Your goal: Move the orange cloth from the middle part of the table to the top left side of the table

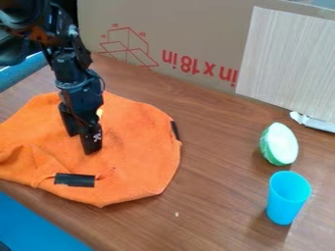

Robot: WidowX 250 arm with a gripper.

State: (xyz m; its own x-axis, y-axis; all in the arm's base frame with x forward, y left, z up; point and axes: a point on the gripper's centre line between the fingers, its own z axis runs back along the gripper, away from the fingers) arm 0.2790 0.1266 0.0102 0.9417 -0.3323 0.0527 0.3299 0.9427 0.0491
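The black gripper is over the left-centre of the orange cloth, pointing down with its two fingers apart. No fold of cloth shows between them. Whether the tips touch the cloth I cannot tell. Spread mostly flat, the cloth covers the left part of the wooden table, with wrinkles at its lower left. One dark patch lies near its front edge and another at its right edge. The arm and gripper hide part of the cloth's upper left, and a small yellow spot shows just right of the gripper.
To the right, a blue cup stands in front of a green and white rounded object. A cardboard panel and a pale board border the table's back. Blue surfaces lie at the lower-left corner and the upper-left edge.
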